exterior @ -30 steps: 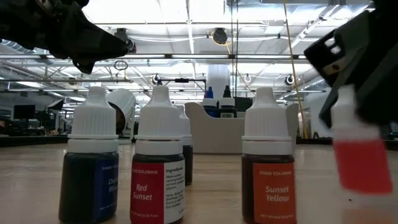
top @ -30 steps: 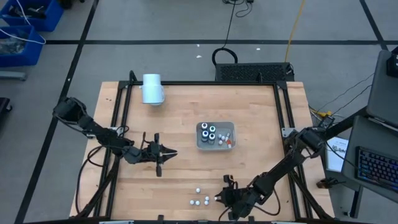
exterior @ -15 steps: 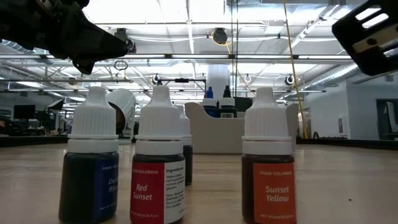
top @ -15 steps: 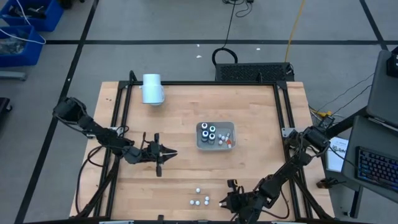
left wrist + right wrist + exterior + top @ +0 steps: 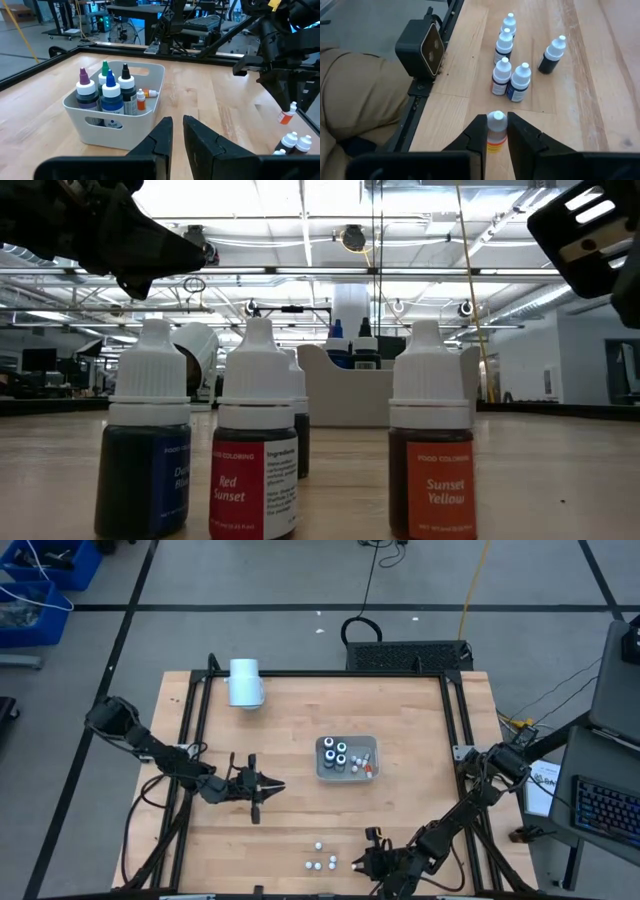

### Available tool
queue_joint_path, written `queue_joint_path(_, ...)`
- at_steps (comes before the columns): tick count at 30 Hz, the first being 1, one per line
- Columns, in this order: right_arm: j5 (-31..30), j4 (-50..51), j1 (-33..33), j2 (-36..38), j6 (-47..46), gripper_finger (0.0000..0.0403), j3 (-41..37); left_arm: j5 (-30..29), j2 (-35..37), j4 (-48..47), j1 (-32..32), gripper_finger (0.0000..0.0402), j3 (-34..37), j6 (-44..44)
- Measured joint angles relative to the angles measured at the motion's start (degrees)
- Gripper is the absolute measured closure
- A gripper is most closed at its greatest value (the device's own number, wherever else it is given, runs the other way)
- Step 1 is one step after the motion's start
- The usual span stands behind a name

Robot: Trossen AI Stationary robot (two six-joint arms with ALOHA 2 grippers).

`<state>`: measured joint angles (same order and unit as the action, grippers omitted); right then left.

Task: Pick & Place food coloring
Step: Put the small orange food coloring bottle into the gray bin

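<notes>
A: Where is the right gripper [image 5: 496, 131] now?

B: In the overhead view it sits near the table's six o'clock edge, just toward three o'clock from the loose group of small bottles [image 5: 320, 858]. Its fingers are clamped on one small white-capped bottle with an orange band [image 5: 496, 132], lifted clear of the wood.

A: And the others on the table?

B: The right wrist camera shows five small bottles standing upright together on the wooden table [image 5: 290, 740], near a black camera box [image 5: 420, 47] mounted at the table's edge. From table height three stand in front: a dark blue one [image 5: 148, 435], a red one labelled Red Sunset [image 5: 255, 435] and an orange one labelled Sunset Yellow [image 5: 430, 435].

A: The left gripper [image 5: 177, 132]?

B: It hangs over the table toward nine o'clock from the centre, well apart from the tray [image 5: 346, 773]. Its two dark fingers stand almost together with only a narrow slit between them, and they hold nothing.

A: What is in the tray?

B: It sits about at the table's middle. Taller bottles with purple, green, blue and black tips [image 5: 105, 90] stand upright inside, and a small orange bottle [image 5: 141, 99] rests beside them against the wall.

A: Anything else?

B: A pale cylinder [image 5: 245, 682] lies near the eleven o'clock corner.
</notes>
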<state>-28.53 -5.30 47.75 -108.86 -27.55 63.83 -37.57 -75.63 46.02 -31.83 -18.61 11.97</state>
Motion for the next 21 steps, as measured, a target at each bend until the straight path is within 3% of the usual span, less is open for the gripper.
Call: queue_joint_path(21, 0.04, -0.44, 0.00, 0.02, -0.22, 0.0358, -1.07, 0.01, -0.01, -1.04, 0.00, 0.0350, 0.00, 0.40)
